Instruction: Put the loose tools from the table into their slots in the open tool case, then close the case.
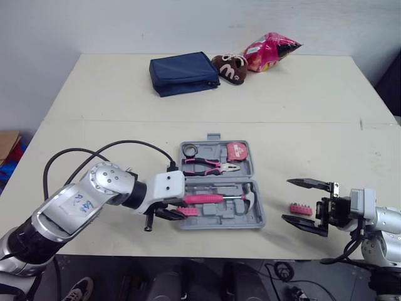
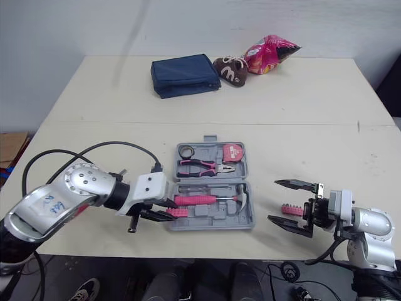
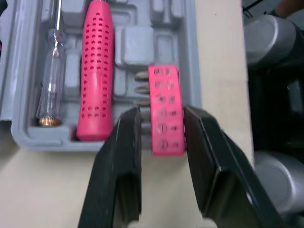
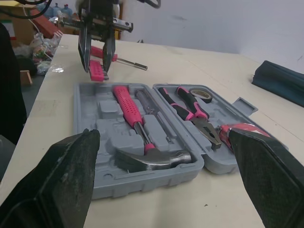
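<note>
Cream table (image 1: 313,94), seam across middle, against pale wall (image 1: 125,25); even light.

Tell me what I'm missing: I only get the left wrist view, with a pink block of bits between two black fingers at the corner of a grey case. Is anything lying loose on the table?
Observer: Yes. Besides the held bit holder in the left pincer, a second bit holder lies on the table, to the right of the tool case.
Visitor: Is the other arm busy?
Observer: No. The right pincer is open and holds nothing, close to that second bit holder.
Visitor: What else sits in the case?
Observer: Pliers and a tape measure lie in the far half.
</note>
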Controlling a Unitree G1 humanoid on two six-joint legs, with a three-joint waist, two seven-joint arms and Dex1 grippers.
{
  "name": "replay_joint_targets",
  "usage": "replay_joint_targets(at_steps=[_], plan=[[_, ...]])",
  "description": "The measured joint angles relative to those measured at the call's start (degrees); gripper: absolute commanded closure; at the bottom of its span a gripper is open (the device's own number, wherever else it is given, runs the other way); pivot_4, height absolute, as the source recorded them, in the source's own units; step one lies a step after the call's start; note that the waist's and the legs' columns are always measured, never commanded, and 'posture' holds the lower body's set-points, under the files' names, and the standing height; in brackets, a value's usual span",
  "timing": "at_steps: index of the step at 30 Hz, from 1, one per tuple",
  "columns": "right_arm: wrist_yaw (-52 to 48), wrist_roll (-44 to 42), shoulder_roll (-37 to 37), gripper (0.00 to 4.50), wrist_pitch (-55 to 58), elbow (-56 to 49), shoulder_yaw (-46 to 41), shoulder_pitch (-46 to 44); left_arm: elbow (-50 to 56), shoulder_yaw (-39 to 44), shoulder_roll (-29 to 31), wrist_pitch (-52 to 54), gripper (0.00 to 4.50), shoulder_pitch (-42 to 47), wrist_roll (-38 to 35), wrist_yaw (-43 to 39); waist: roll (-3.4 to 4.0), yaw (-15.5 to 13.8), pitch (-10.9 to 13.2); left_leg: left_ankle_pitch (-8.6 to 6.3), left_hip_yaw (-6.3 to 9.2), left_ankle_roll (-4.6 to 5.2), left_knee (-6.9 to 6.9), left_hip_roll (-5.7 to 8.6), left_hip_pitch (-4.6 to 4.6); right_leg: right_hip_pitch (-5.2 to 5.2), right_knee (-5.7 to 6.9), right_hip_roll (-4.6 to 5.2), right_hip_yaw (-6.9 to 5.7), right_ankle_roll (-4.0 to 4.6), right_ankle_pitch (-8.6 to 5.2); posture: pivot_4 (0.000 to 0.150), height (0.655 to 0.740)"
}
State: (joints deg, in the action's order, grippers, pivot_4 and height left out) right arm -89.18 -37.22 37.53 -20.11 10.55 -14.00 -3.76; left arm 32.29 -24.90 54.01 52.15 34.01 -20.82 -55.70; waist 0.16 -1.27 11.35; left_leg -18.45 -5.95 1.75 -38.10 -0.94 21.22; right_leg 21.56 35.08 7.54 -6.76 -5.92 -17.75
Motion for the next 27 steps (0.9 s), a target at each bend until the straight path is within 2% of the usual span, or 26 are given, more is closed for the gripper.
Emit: replay_joint_targets(at_steps=[11,27], plan=[[0.8,0.0,-0.1,0.00,0.1,-3.5,0.0,2.0,-1.6,-6.7,-2.9,6.7,3.82,5.3,4.4,0.5,-0.04,0.0,0.0,0.02,0.02,0.03,-0.07,0.00,0.01,-0.01,0.03,0.02,0.03,0.00,0.00,0.150,0.7400],[2.4,0.1,-0.3,0.00,0.2,-4.5,0.0,2.3,-3.7,-11.1,-7.4,9.2,3.82,9.2,8.0,1.5,-0.05,-0.1,0.0,0.05,0.03,0.07,-0.20,0.02,-0.01,-0.03,0.15,0.04,0.04,0.00,0.00,0.150,0.7400]])
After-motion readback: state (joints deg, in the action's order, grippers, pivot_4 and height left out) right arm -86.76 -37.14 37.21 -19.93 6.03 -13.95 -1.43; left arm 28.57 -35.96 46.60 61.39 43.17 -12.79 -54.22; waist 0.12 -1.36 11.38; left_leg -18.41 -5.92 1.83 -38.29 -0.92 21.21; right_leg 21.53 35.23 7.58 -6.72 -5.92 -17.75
